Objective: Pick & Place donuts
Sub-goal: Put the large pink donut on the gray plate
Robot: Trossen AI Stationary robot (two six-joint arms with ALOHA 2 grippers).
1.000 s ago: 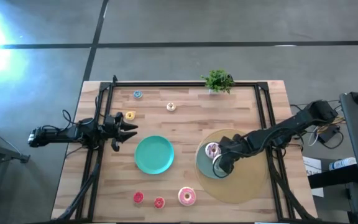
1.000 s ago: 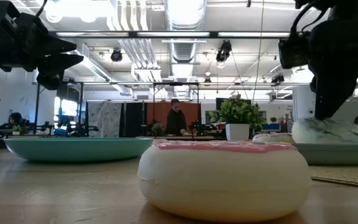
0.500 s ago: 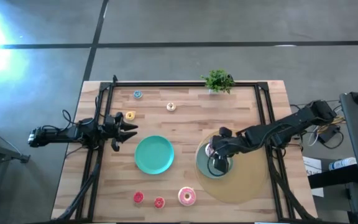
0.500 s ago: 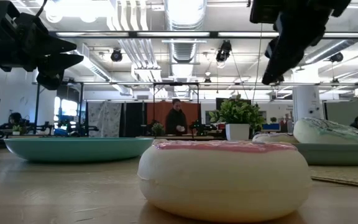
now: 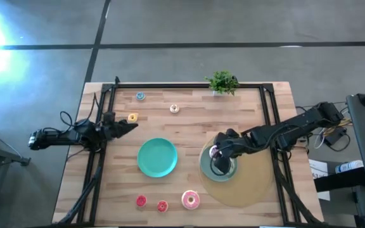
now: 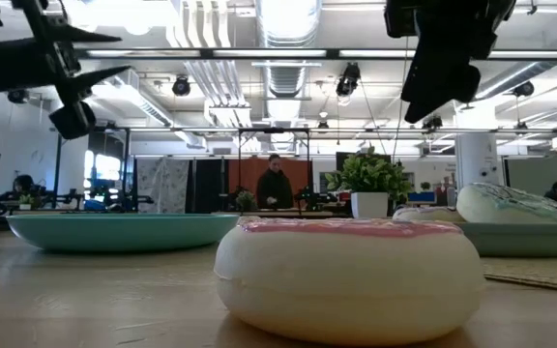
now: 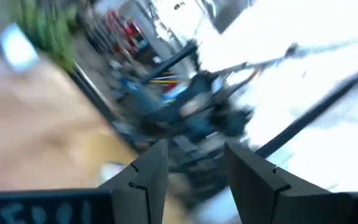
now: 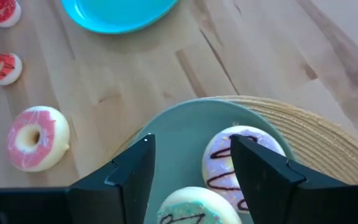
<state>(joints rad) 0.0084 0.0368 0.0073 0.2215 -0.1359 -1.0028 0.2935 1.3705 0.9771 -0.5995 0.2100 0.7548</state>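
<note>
Over the green plate (image 5: 206,170) at four o'clock, your right gripper (image 8: 191,163) hangs released above two donuts (image 8: 244,163); your left gripper (image 7: 194,165), parted, turns at nine o'clock

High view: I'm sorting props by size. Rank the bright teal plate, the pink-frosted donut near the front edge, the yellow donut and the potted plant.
1. Bright teal plate.
2. Potted plant.
3. Pink-frosted donut, a little smaller than the plant's spread.
4. Yellow donut, smallest.
</note>
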